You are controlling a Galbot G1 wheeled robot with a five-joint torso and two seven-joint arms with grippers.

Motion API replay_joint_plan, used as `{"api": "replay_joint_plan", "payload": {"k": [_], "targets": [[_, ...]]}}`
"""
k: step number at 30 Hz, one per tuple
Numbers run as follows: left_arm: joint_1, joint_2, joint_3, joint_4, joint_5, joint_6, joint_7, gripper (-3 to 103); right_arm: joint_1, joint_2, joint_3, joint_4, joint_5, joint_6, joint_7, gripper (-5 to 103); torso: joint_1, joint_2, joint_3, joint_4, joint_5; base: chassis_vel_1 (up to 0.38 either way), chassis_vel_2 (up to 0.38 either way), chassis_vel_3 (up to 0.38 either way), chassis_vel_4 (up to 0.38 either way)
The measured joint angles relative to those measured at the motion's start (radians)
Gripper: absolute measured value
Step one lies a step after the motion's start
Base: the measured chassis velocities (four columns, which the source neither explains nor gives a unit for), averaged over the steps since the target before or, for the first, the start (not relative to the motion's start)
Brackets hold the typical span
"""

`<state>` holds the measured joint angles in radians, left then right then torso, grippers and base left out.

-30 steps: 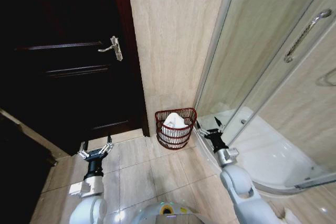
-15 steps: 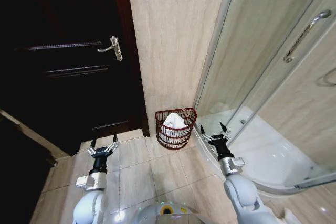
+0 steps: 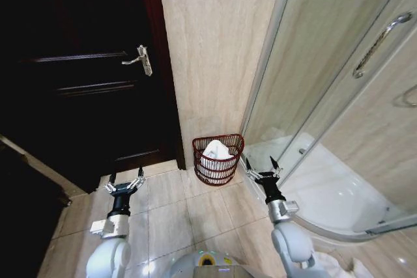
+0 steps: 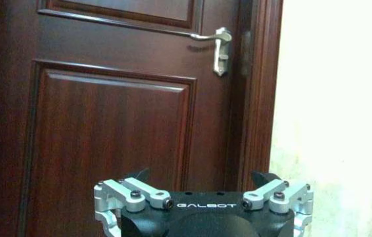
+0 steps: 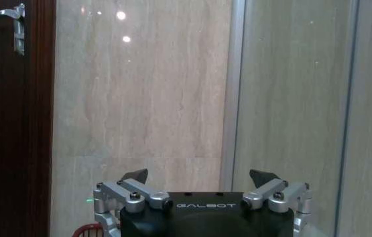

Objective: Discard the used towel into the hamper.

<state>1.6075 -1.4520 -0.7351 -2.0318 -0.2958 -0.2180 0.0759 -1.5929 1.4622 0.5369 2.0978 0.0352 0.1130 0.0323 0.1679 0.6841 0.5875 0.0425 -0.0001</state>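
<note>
The hamper point(image 3: 229, 142), a small reddish-brown open-weave basket, stands on the floor against the tiled wall between the door and the shower. A white towel point(image 3: 216, 153) lies bunched inside it, rising to about the rim. My right gripper point(image 3: 259, 162) is open and empty, just right of the hamper and a little nearer to me. In the right wrist view the right gripper point(image 5: 199, 174) faces the wall, with a bit of the hamper's rim point(image 5: 86, 230) at the edge. My left gripper point(image 3: 126, 175) hangs open and empty over the floor tiles before the door; the left gripper point(image 4: 201, 175) faces that door.
A dark wooden door point(image 3: 85, 83) with a metal lever handle point(image 3: 142, 58) is shut at the left. A curved glass shower enclosure point(image 3: 339, 96) with a white tray point(image 3: 326, 193) fills the right. Open tiled floor point(image 3: 189, 213) lies in front of the hamper.
My right arm has sunk and drawn back a little, its gripper staying open beside the hamper. The left gripper edged slightly forward. Hamper and towel have not moved.
</note>
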Motion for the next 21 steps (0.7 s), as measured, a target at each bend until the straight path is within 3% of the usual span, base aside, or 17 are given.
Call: {"api": "replay_joint_plan", "payload": {"k": [21], "targets": [[0.036, -0.007, -0.003, -0.026, 0.0, -0.023, 0.002, 100, 0.009, -0.015, -0.042, 0.007, -0.027, 0.0, 0.024, 100, 0.0, 0.001, 0.0, 0.0002, 0.0001, 0.0, 0.0, 0.0, 0.0]]}}
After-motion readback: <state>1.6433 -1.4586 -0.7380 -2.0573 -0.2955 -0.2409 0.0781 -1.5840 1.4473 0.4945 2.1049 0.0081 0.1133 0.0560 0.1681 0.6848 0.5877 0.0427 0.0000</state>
